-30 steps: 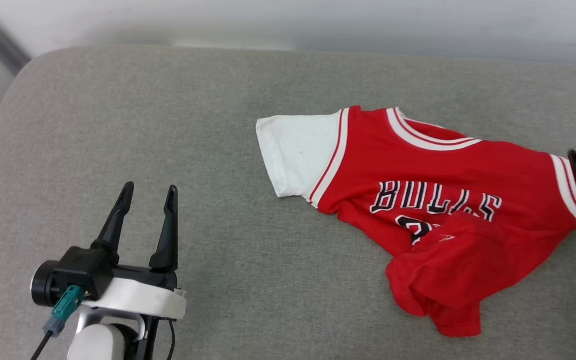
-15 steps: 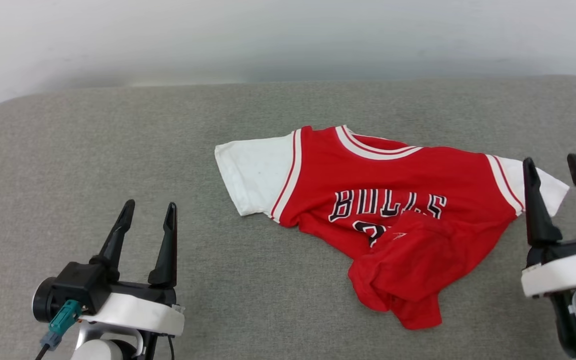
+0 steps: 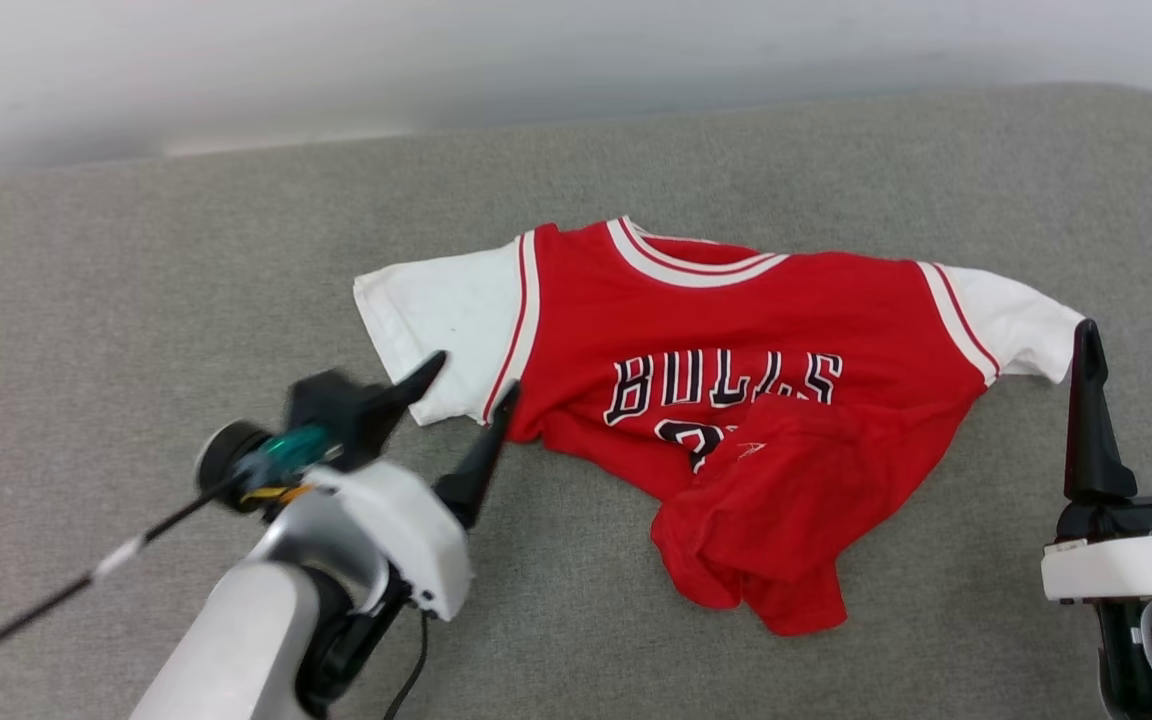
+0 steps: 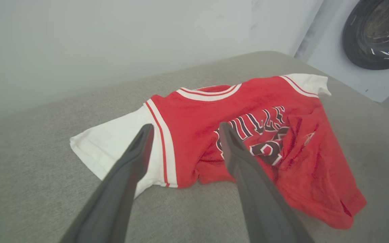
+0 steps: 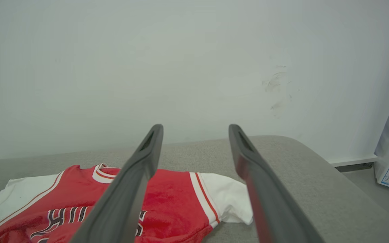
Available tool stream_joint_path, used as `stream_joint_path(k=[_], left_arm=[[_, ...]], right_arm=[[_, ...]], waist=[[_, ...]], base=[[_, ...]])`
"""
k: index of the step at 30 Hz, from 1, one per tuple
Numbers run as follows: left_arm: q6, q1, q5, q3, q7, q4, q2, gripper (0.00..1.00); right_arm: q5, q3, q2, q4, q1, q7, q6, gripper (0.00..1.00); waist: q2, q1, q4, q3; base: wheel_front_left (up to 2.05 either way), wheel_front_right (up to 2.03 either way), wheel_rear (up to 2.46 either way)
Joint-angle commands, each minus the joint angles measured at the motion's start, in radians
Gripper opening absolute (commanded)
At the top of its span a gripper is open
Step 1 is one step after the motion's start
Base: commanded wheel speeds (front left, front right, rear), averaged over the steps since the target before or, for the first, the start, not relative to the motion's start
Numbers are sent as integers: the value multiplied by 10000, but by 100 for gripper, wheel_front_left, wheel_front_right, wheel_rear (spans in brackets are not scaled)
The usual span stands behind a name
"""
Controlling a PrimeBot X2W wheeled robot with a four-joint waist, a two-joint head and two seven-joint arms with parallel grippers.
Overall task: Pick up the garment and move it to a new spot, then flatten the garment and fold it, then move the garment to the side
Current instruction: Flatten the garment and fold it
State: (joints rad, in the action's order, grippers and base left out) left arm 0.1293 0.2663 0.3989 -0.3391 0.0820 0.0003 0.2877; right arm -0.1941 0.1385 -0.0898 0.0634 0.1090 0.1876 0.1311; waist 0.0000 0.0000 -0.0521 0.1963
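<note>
As garment (image 3: 736,320) lies on grey cushion (image 3: 186,300), face up, partly crumpled

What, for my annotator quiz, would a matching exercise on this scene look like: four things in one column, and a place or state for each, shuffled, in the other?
Things
1. left gripper
2. right gripper
3. garment
4. round dark door

Places or states
A. lying crumpled, hem bunched up over the number
B. open, tips by the left white sleeve
C. in the background, beyond the end of the grey cushion
D. open, near the right white sleeve

Pairs: 1-B, 2-D, 3-A, 4-C.
</note>
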Motion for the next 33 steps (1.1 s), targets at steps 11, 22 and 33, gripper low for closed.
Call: stream_joint_path(k=[11,22,33], left_arm=[[8,3829,1439,-2820,4760,342,941,100],[8,5162,2050,-4894,5484,2116,606,100],[8,5946,2363,-6662,5144,3499,570,0]], right_arm=[[447,28,314,155,489,165,-7,100],[547,65,398,-6,622,336,-7,100],[459,-35,407,-187,709,420,-7,100]], waist=[[0,0,-554,1300],[0,0,-611,1816],[0,0,-479,1877]], base=[[0,0,0],[0,0,0],[0,0,0]])
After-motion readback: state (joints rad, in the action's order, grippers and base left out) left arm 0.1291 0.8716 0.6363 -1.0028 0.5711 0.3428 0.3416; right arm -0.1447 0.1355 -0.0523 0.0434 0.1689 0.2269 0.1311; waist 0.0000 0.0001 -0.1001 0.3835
